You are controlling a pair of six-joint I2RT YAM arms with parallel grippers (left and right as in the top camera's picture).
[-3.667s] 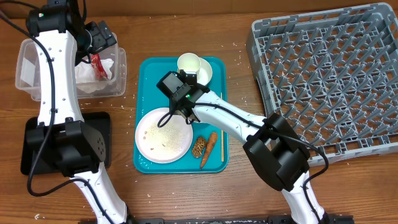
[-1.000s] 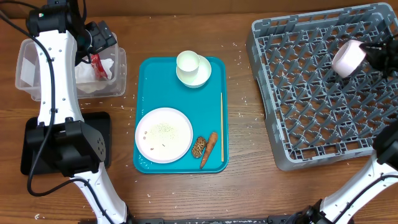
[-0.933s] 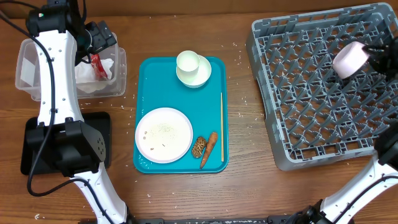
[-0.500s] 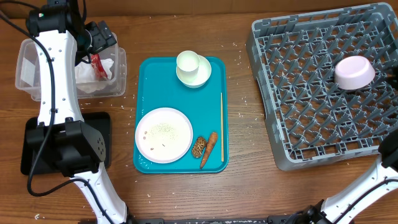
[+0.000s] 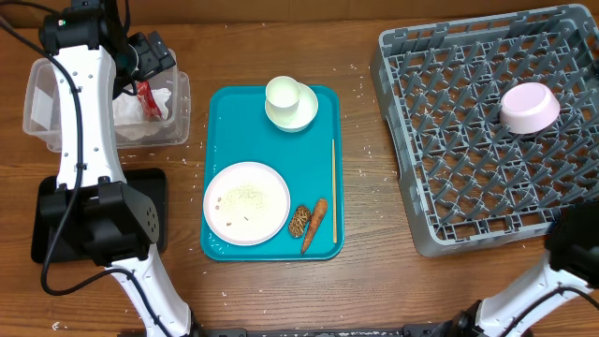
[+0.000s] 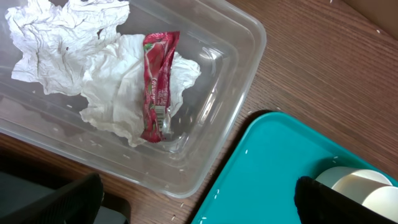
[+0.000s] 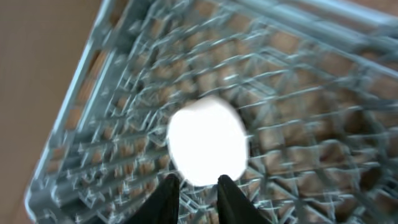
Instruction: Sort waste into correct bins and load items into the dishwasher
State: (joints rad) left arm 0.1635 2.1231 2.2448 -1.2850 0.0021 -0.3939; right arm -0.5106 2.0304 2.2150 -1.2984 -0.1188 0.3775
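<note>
A pink bowl [image 5: 530,108] lies upside down in the grey dishwasher rack [image 5: 459,150]. In the right wrist view, which is blurred, that bowl [image 7: 208,148] sits just beyond my right gripper [image 7: 198,188], whose jaws stand a narrow gap apart with nothing between them. My left gripper [image 6: 199,205] hangs wide open and empty above the corner of the clear tub [image 6: 245,93], which holds a red wrapper [image 6: 158,87] and crumpled white paper [image 6: 106,93]. The teal tray [image 5: 225,122] carries the plate [image 5: 247,202] with rice grains, a cup in a bowl [image 5: 290,101], a chopstick [image 5: 333,192], a carrot stick [image 5: 314,225] and a brown lump [image 5: 299,221].
The black tray [image 5: 157,192] lies at the left front, partly under my left arm's elbow. My right arm's base [image 5: 576,253] stands in front of the rack, nearer its left front corner. Loose rice grains dot the wood around the teal tray.
The right gripper let go of the bowl, which tipped upside down onto the rack pegs, and then drew back off the overhead view's right edge. The left arm has not moved.
</note>
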